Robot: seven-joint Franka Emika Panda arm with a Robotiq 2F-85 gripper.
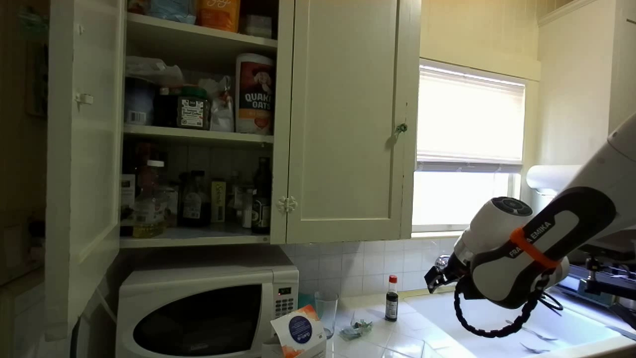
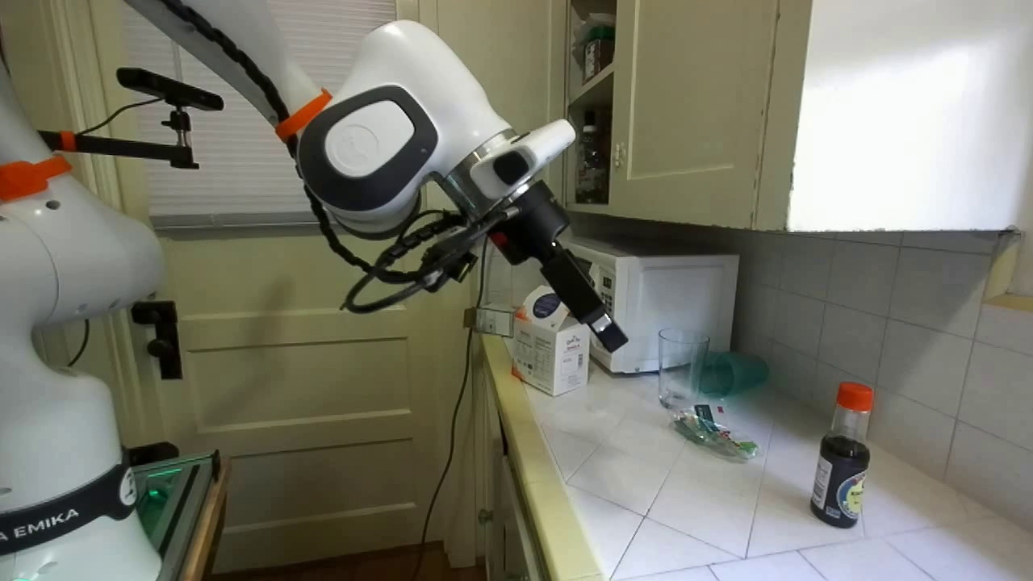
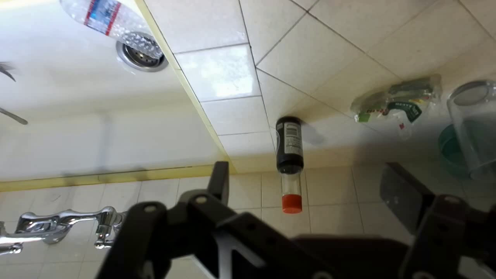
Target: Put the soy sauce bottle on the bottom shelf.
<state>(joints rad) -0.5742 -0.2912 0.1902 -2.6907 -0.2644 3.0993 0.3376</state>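
The soy sauce bottle is standing upright on the white tiled counter, red cap up, near the wall tiles. The gripper is hanging clear of it in mid-air at the end of the white arm, slanting downward; its two fingers are standing wide apart, and in the wrist view the bottle is showing between them. Near the bottle a crumpled clear wrapper is lying on the counter, and a clear glass is standing just past it, with a teal cup peeking out behind. Farther along, a white carton is standing just beside the microwave. To the bottle's other side the white sink is spreading out, and a clear plastic bottle is resting in it, one end over the drain. Above the microwave a cupboard door is standing open, and the bottom shelf is carrying a dark bottle, a bottle of yellow liquid and more besides; farther back I'm not quite making things out in the shadow.
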